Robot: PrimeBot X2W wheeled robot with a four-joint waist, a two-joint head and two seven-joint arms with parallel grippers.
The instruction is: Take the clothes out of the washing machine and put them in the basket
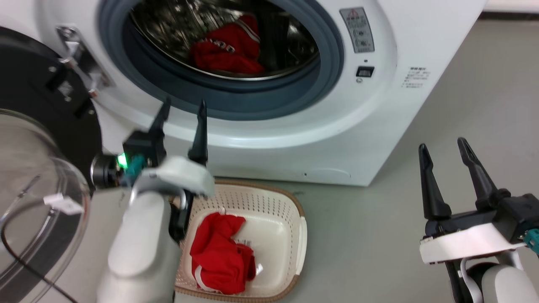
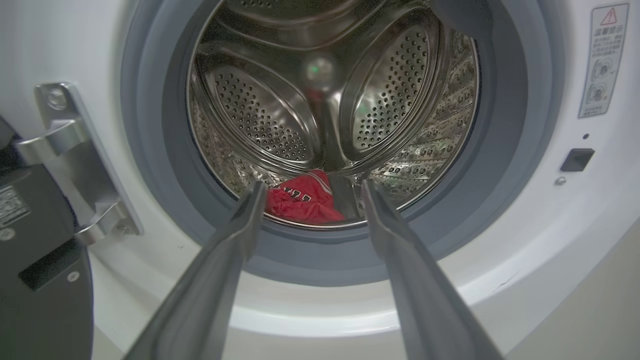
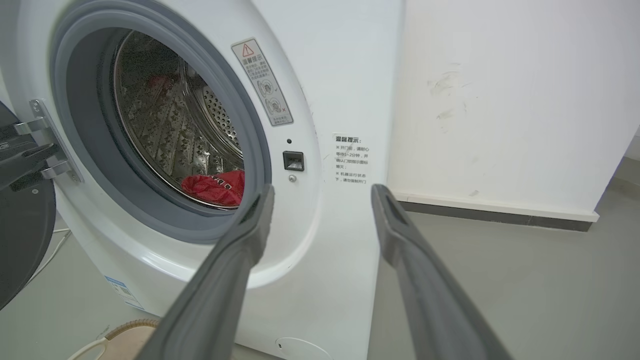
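The white washing machine [image 1: 379,105] stands with its door swung open, and a red jersey [image 1: 229,50] with white trim lies at the bottom of its steel drum [image 2: 260,115]. The same jersey [image 2: 302,197] shows between my left gripper's fingers in the left wrist view, and as a red heap [image 3: 215,186] in the right wrist view. My left gripper [image 1: 183,113] is open and empty, pointing at the drum mouth just below the grey rubber ring [image 1: 252,99]. Below it the cream basket [image 1: 294,219] holds another red garment [image 1: 221,256]. My right gripper [image 1: 443,147] hangs open and empty at the right.
The open round door [image 1: 38,168], black-rimmed with bulging glass, juts out at the left beside my left arm. Its metal hinge [image 2: 75,165] sits on the machine's front. Grey floor [image 1: 463,84] stretches to the right of the machine, and a white wall [image 3: 500,100] rises behind.
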